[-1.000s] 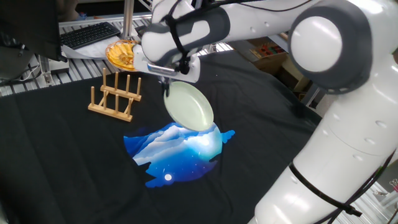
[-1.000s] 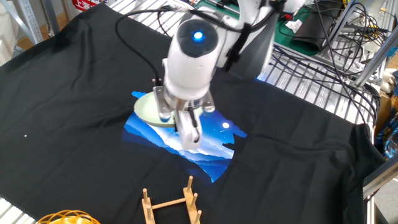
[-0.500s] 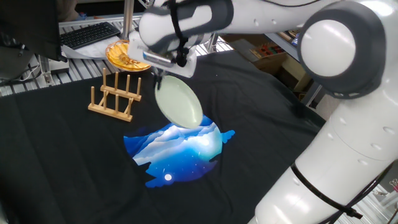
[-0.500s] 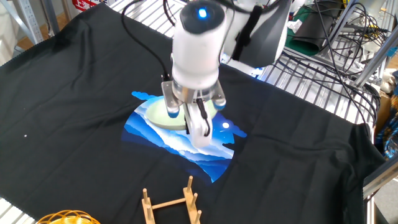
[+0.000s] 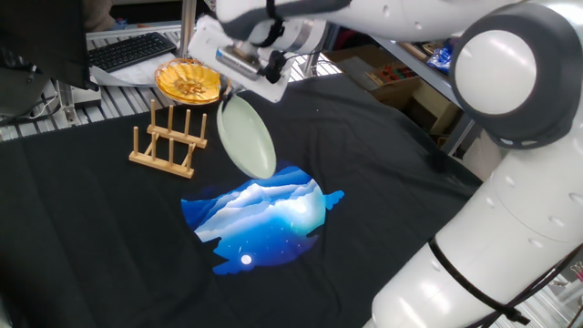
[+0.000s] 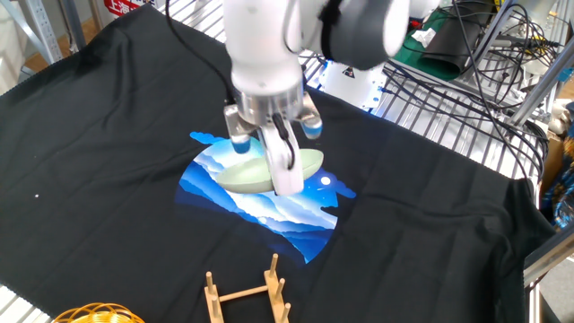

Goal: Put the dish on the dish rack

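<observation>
Fingers (image 6: 285, 170) on dish (image 6: 265, 170) rim

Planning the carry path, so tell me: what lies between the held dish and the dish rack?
Nothing: in one fixed view only bare black cloth separates the dish, held by the gripper, from the dish rack.

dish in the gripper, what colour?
Pale mint-green dish, plain and glossy; clearest in the fixed view facing the rack.
</observation>
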